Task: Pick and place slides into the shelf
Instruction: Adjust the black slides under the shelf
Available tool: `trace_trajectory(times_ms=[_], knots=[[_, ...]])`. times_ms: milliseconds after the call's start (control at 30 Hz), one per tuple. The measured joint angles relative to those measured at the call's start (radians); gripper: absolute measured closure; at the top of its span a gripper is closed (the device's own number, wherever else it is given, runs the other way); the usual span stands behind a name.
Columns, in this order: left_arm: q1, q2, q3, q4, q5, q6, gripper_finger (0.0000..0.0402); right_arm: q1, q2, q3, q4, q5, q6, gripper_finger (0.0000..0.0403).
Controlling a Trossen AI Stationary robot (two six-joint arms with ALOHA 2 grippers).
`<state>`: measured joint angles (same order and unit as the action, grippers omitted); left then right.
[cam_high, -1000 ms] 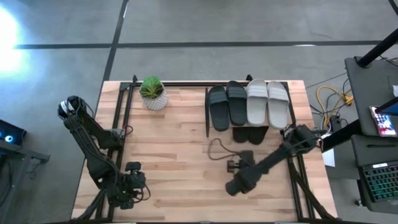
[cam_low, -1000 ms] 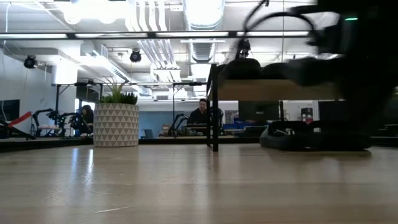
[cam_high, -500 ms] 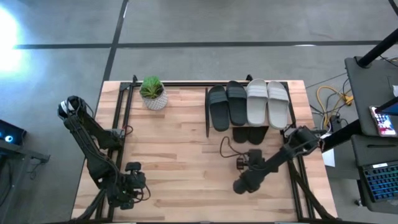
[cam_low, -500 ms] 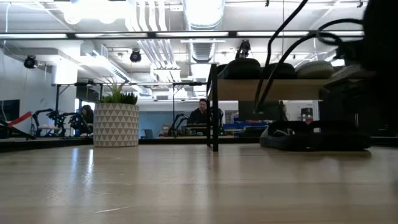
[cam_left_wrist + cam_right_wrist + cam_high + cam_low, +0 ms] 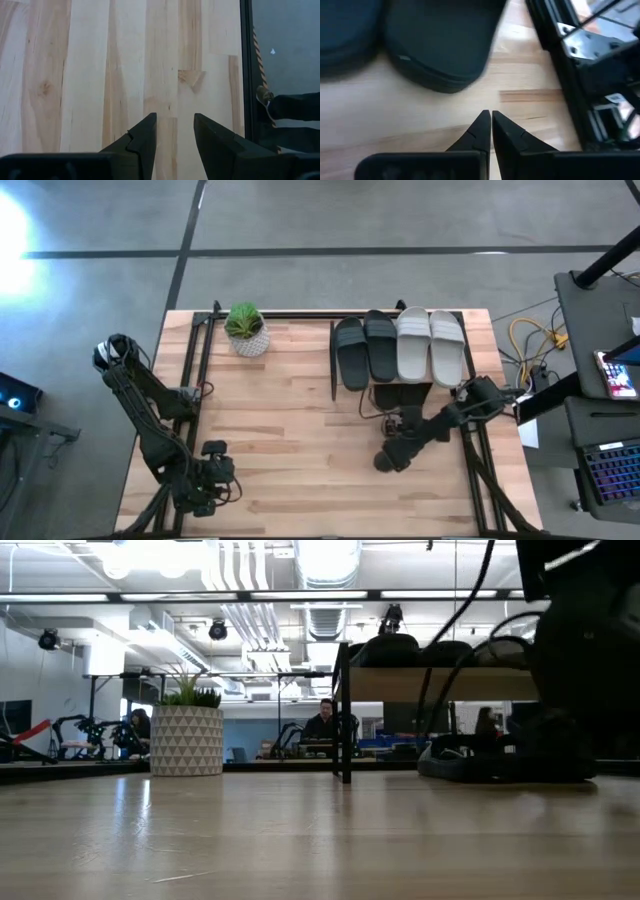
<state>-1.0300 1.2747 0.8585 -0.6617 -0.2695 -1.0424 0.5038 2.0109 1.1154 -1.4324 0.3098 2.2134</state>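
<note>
Wooden tabletop (image 5: 280,420) carries everything. Right hand (image 5: 491,131), fingers pressed together and holding nothing, hovers just before two black slides (image 5: 440,45) lying under the shelf (image 5: 440,683). Four slides (image 5: 400,345) sit on top. Left hand (image 5: 173,132), fingers slightly apart and empty, waits at the near left corner.

From my station I find nothing I can read in any view. The slides (image 5: 398,348) on the shelf (image 5: 400,392) show no brand mark that I can make out, the plant pot (image 5: 186,740) carries only a triangle pattern, and the phone screen (image 5: 618,375) and keyboard (image 5: 610,470) off the table edge are too small for me to pick out any letters or numbers.
</note>
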Motion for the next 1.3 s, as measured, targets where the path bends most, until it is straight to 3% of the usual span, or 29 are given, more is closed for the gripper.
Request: trace_trajectory(times_ms=[300, 500, 633, 800, 933, 1000, 1300], knots=[[0.0, 0.0, 0.0, 0.0, 0.0, -0.001, 0.0286, -0.002, 0.0, -0.079, 0.001, -0.107, 0.001, 0.0394], [0.0, 0.0, 0.0, 0.0, 0.0, -0.001, 0.0286, 0.026, -0.034, -0.03, 0.012, -0.172, -0.008, 0.0394], [0.0, 0.0, 0.0, 0.0, 0.0, -0.001, 0.0286, 0.106, -0.1, 0.02, 0.044, -0.007, 0.071, 0.0394], [0.0, 0.0, 0.0, 0.0, 0.0, -0.001, 0.0286, 0.132, -0.177, 0.049, 0.106, 0.072, 0.089, 0.0394], [0.0, 0.001, 0.0, 0.001, -0.012, -0.001, 0.0286, 0.148, -0.229, 0.085, 0.339, 0.346, -0.045, 0.0394], [0.0, 0.001, 0.0, 0.003, -0.023, -0.001, 0.0286, 0.132, -0.233, 0.119, 0.411, 0.417, -0.143, 0.0394], [0.0, 0.001, 0.0, 0.007, -0.024, -0.001, 0.0286, -0.076, -0.131, 0.213, 0.438, 0.305, -0.278, 0.0394]])
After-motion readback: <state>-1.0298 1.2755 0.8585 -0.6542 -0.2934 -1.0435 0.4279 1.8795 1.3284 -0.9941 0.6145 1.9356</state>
